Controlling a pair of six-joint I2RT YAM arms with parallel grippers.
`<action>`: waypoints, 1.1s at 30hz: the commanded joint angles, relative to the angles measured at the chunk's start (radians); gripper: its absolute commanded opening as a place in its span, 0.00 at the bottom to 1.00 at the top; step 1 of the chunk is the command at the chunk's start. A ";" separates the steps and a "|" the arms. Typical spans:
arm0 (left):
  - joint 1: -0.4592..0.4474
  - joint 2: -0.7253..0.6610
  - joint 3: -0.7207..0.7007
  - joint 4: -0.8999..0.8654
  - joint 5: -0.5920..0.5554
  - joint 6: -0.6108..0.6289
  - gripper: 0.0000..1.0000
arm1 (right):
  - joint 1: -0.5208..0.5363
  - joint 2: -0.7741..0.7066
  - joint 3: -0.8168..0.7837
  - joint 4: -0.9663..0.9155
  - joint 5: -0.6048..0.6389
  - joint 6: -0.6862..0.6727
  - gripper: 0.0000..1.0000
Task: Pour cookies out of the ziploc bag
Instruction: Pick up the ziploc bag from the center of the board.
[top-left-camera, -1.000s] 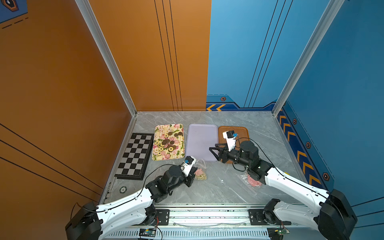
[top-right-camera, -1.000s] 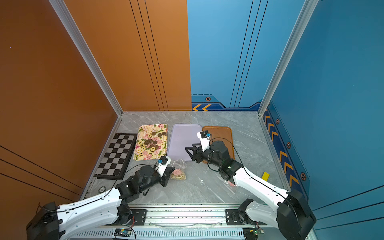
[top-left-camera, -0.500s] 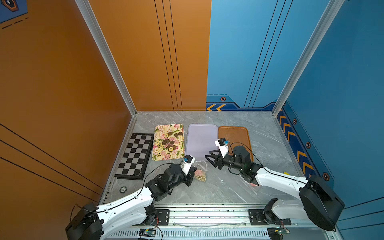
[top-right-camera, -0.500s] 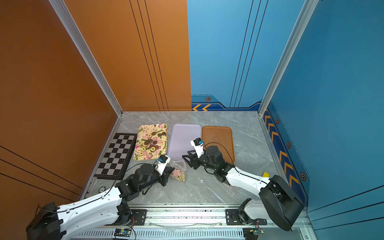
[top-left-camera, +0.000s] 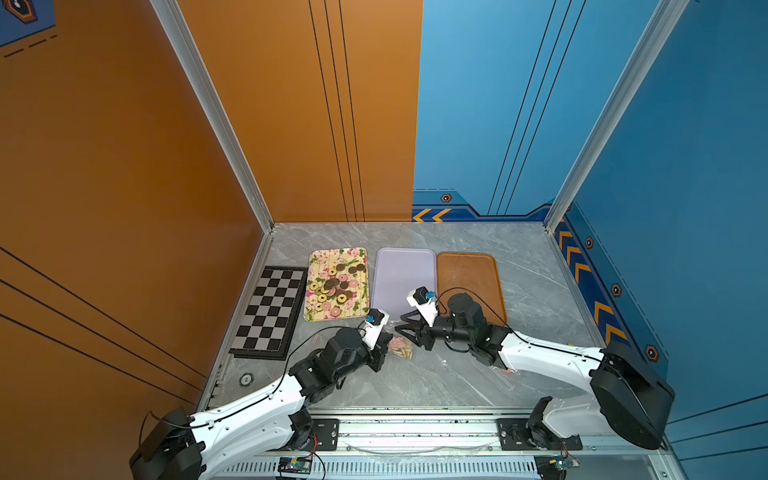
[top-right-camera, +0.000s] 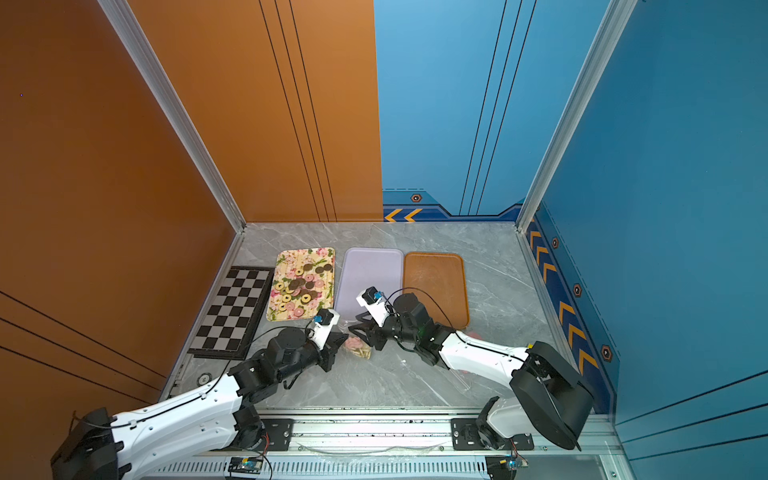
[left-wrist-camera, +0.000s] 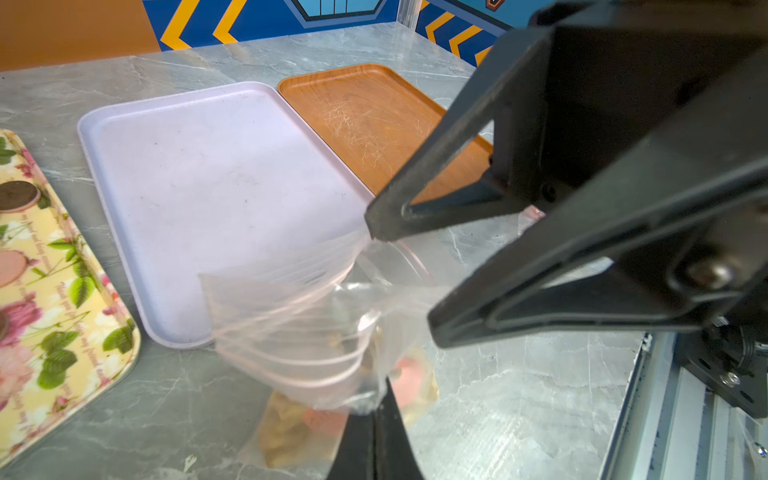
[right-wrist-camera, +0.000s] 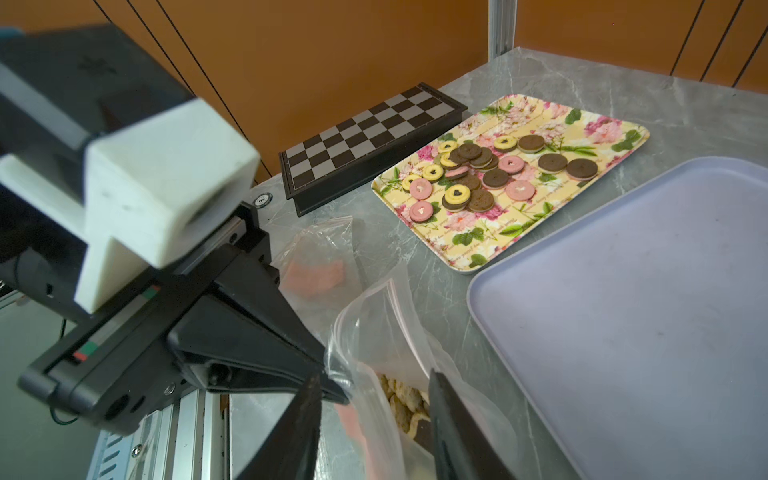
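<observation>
- Left side wall (top-left-camera: 124, 166): orange, plain, a few thin dark diag. lines low down.
- Back wall in 2 halves: orange panel (top-left-camera: 311, 104) on the left, blue panel (top-left-camera: 478, 104) on the right, both w/ thin dark vert. lines.
- Right side wall (top-left-camera: 698, 166): deeper blue, same thin lines.
- Silver metal left post (top-left-camera: 216, 120) & right post (top-left-camera: 602, 112) at the back corners.
- Navy strip (top-left-camera: 432, 215) w/ orange chevrons + small hexagon marks runs along the base of the blue walls.
- Tabletop (top-left-camera: 415, 382): grey marble look, pale veins, smooth, slight sheen.
- Light: even & soft; blue panel palest near the top.
</observation>
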 joint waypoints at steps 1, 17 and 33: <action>0.015 -0.032 0.001 -0.012 -0.010 0.019 0.00 | 0.013 0.021 0.033 -0.057 -0.015 -0.041 0.38; 0.032 -0.097 -0.013 -0.049 -0.022 0.012 0.00 | 0.041 0.083 0.089 -0.145 0.007 -0.080 0.34; 0.103 -0.178 -0.012 -0.132 -0.004 0.012 0.00 | 0.044 0.122 0.091 -0.058 -0.020 0.002 0.00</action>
